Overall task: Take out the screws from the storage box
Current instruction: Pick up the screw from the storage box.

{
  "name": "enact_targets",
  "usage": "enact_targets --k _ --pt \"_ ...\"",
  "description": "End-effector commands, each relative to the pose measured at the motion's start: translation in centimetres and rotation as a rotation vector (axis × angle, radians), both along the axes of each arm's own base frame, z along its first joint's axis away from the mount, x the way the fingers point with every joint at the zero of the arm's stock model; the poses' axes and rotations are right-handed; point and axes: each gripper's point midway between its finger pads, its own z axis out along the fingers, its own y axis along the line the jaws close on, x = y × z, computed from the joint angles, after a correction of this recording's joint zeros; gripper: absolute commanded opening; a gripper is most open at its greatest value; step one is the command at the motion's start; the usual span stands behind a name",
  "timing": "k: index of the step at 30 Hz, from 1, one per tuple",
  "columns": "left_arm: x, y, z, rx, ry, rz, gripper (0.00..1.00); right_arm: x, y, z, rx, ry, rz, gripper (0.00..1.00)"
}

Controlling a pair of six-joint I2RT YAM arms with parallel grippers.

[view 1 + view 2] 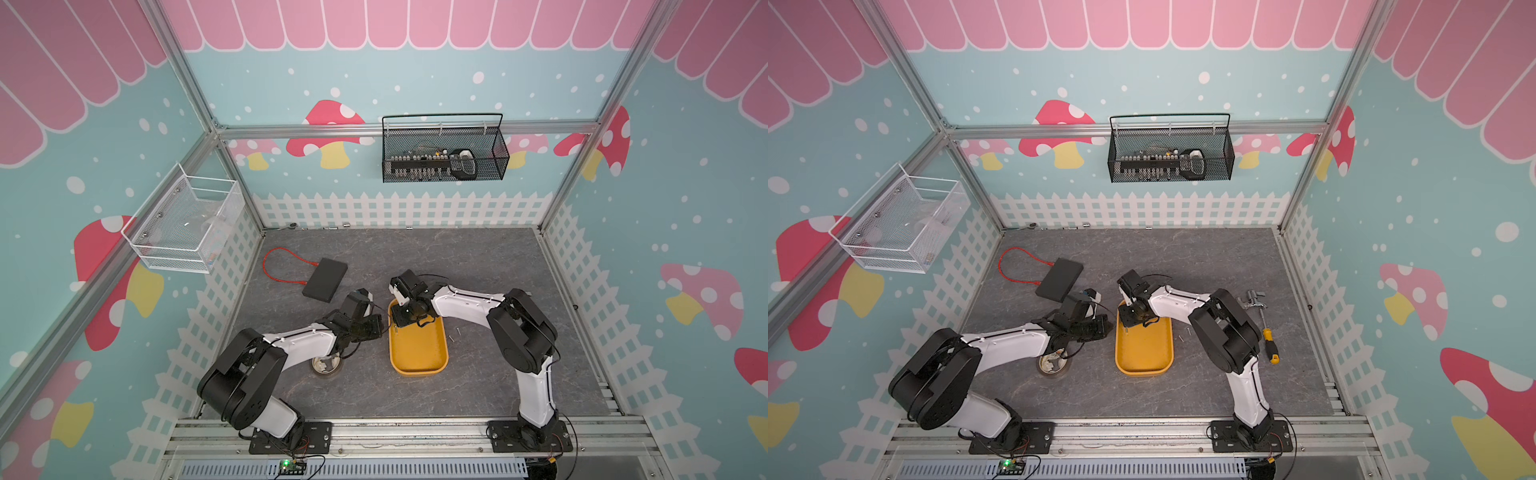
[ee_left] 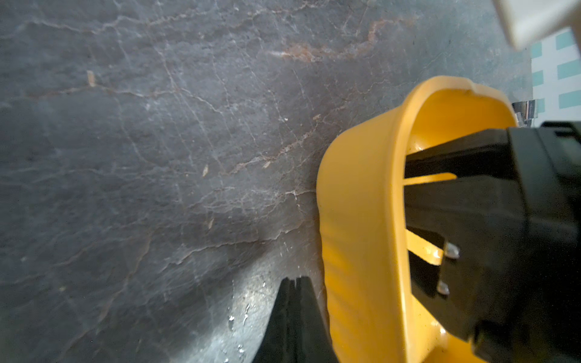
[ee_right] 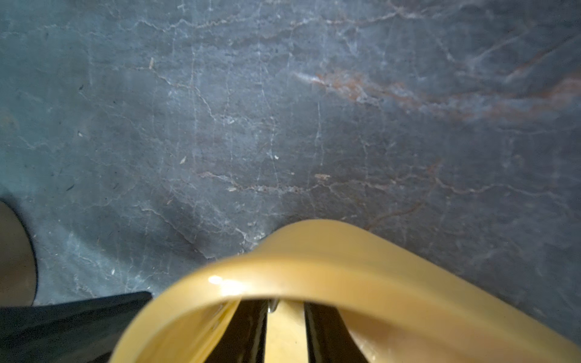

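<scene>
While two screws [image 1: 457, 331] lie on the table [image 1: 478, 257] just beside the box [image 1: 419, 357], on the right arm's side, a silvery bit [image 1: 396, 330] shows inside its far end, at the tips of the right gripper [image 3: 285, 314], whose jaws are slightly parted. The left gripper [image 2: 295, 283], pressed together, sits just outside the box's other wall. A tape roll [image 1: 322, 368] lies farther out, under the left arm.

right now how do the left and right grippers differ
The left gripper has its jaws shut; the right gripper has its jaws apart. The left gripper sits outside the storage box, beside its wall; the right gripper reaches down inside it. Both are black and at the same end of the box.
</scene>
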Motion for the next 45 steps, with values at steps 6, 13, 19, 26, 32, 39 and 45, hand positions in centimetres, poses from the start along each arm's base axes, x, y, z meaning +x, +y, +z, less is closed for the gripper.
enact_targets --k 6,13,19,26,32,39,45 --pt "-0.1 -0.2 -0.3 0.001 -0.004 -0.021 0.01 -2.9 -3.2 -4.4 -0.194 0.107 0.037 0.26" --pt "0.0 -0.2 -0.2 0.001 -0.008 -0.023 0.01 -4.3 -4.3 -4.8 -0.262 0.128 0.053 0.27" --pt "-0.1 -0.1 -0.1 0.001 -0.010 -0.022 0.01 -4.9 -5.0 -5.8 -0.294 0.145 0.057 0.27" --pt "-0.2 -0.1 -0.1 -0.002 -0.009 -0.022 0.01 -5.6 -6.0 -6.8 -0.340 0.175 0.051 0.26" --pt "-0.2 -0.1 0.1 -0.004 -0.010 -0.020 0.01 -6.1 -6.1 -7.2 -0.343 0.190 0.055 0.24" --pt "-0.3 0.1 0.2 -0.003 -0.013 -0.015 0.01 -6.0 -6.0 -7.4 -0.344 0.191 0.060 0.03" --pt "-0.1 -0.2 1.3 -0.023 -0.027 -0.019 0.01 -4.2 -4.6 -2.9 -0.253 0.077 0.056 0.00"
